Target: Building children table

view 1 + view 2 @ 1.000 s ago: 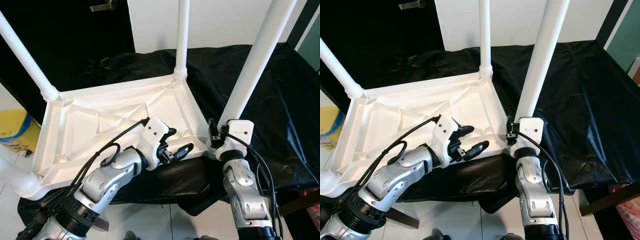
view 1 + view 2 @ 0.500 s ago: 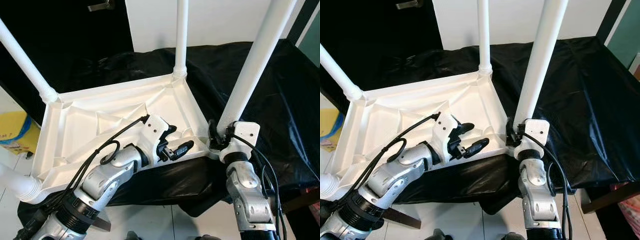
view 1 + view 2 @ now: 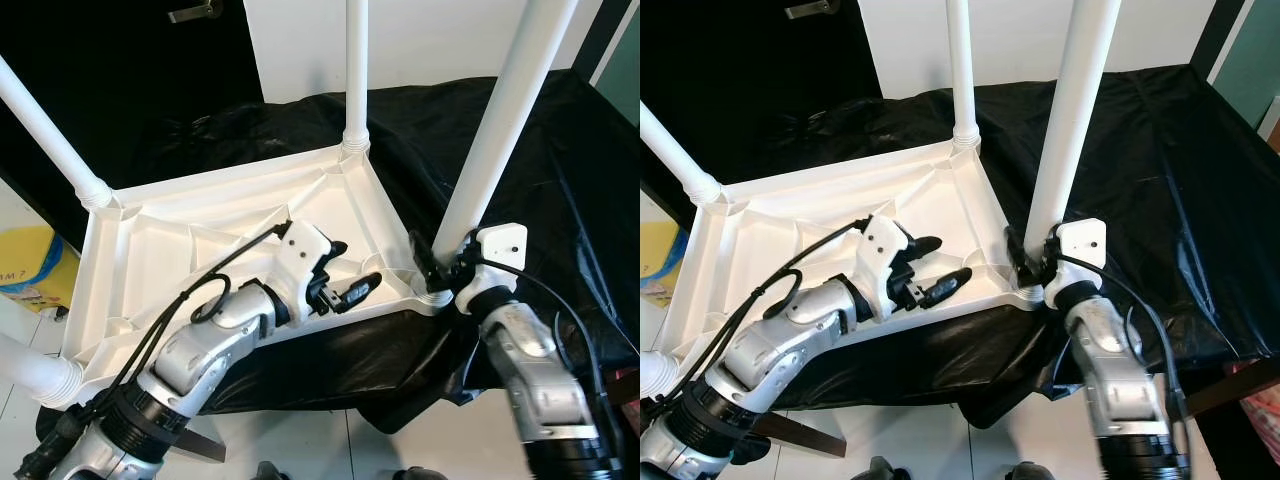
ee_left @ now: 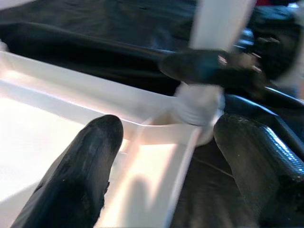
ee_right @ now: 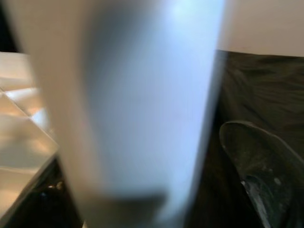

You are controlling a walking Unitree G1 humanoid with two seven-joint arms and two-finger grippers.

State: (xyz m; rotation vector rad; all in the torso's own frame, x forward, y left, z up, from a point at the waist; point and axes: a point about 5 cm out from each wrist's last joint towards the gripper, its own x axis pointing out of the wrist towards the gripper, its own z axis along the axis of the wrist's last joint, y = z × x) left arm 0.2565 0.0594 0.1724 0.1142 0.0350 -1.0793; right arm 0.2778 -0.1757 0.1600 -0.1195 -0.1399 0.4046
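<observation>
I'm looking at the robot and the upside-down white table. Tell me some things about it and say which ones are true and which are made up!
1. The white plastic table lies upside down with its legs pointing up. True.
2. The table rests on a red cloth. False: it rests on a black plastic sheet.
3. The right gripper is at the bottom of the nearest white leg. True.
4. The left gripper is shut tight on a leg. False: its fingers are open, straddling the table's near rim.
5. A yellow object sits beyond the table's left side. True.
</observation>
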